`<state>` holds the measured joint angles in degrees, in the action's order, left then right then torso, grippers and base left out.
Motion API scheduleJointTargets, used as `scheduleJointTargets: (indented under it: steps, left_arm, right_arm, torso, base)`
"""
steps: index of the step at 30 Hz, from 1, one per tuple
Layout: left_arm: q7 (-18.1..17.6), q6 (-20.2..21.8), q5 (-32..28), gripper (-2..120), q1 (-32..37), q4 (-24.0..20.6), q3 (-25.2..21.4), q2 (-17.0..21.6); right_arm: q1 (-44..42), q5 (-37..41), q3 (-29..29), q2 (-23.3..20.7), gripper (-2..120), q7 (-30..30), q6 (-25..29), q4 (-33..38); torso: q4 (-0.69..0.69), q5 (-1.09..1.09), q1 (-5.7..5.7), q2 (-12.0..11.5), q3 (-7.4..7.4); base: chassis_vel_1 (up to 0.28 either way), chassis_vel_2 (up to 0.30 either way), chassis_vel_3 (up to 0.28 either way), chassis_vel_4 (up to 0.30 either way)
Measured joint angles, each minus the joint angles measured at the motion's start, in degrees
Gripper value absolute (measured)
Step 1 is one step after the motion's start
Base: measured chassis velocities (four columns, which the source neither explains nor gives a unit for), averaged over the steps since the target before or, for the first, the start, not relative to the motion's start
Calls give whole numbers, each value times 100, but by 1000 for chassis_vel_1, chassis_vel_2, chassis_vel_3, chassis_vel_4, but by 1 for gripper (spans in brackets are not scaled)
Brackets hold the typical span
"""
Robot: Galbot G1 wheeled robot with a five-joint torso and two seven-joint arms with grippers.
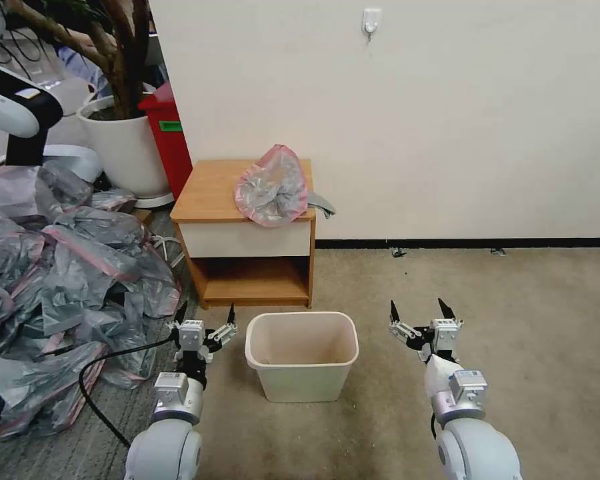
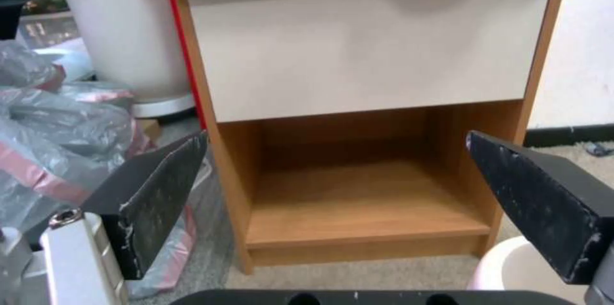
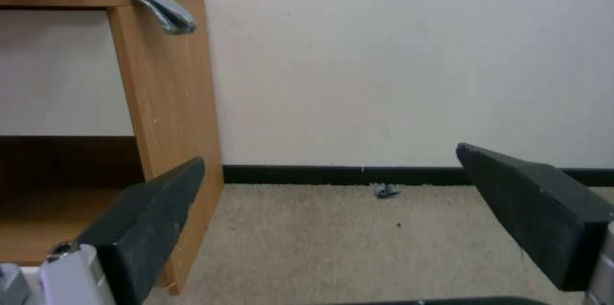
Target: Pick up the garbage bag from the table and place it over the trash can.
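We see the garbage bag (image 1: 271, 187) crumpled on the right side of the table (image 1: 210, 190), a grey flap drooping over the right edge, and the trash can (image 1: 301, 355) upright on the carpet just in front of the table. Our left gripper (image 1: 205, 314) and right gripper (image 1: 419, 309) hover low on either side of the can, both spread wide and holding nothing

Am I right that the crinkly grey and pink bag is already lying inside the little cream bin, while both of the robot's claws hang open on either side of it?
Not quite. The garbage bag lies on top of the table, as the head view shows; the trash can holds nothing. The rest is right: the left gripper and right gripper hang open either side of the can.
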<state>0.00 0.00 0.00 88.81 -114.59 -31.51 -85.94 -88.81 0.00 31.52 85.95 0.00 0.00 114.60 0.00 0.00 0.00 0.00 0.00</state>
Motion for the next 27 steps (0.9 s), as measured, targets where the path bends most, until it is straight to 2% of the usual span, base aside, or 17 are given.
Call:
scheduleJointTargets:
  steps: [27]
  left_arm:
    - [0, 0, 0, 100, 0, 0, 0, 0]
  right_arm:
    - [0, 0, 0, 0, 100, 0, 0, 0]
  torso:
    - [0, 0, 0, 0, 0]
  base:
    - [0, 0, 0, 0]
